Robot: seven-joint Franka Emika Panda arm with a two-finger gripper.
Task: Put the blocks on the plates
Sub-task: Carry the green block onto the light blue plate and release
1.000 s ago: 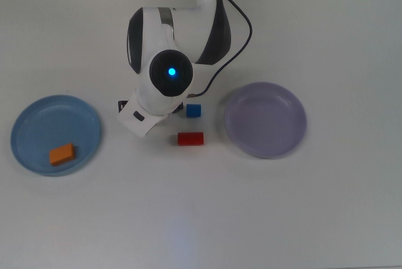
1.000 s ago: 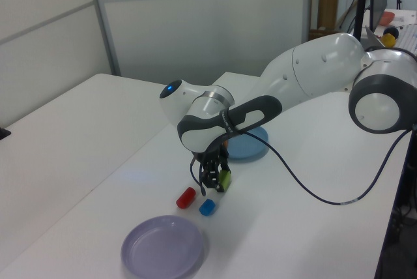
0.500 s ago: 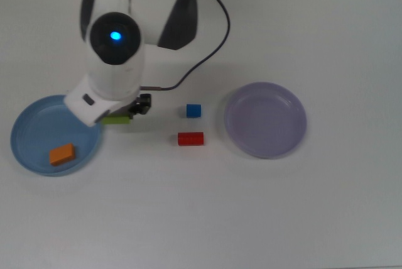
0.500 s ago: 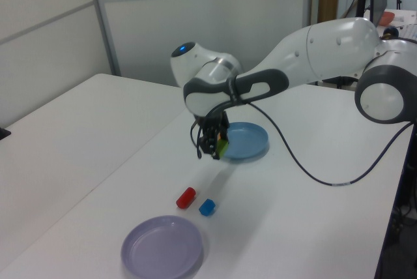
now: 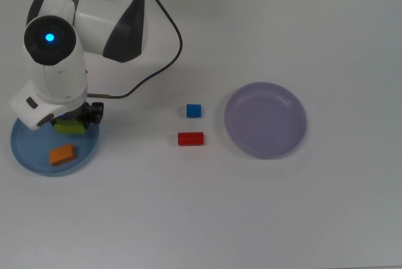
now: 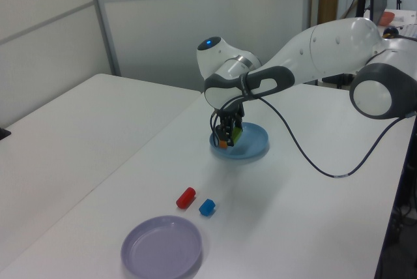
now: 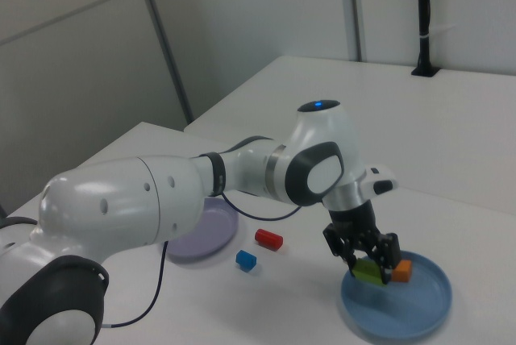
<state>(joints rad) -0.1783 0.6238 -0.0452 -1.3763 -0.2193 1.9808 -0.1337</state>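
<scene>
Now over the blue plate (image 5: 25,156), claw (image 7: 364,265) grips green block (image 7: 370,272).

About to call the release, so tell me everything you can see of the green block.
The green block is a small, solid lime-green oblong, plastic by its look. The tool is shut on it and holds it level over the blue plate, inside the rim. It is near the orange block lying on that plate. Whether it touches the plate cannot be told.
</scene>
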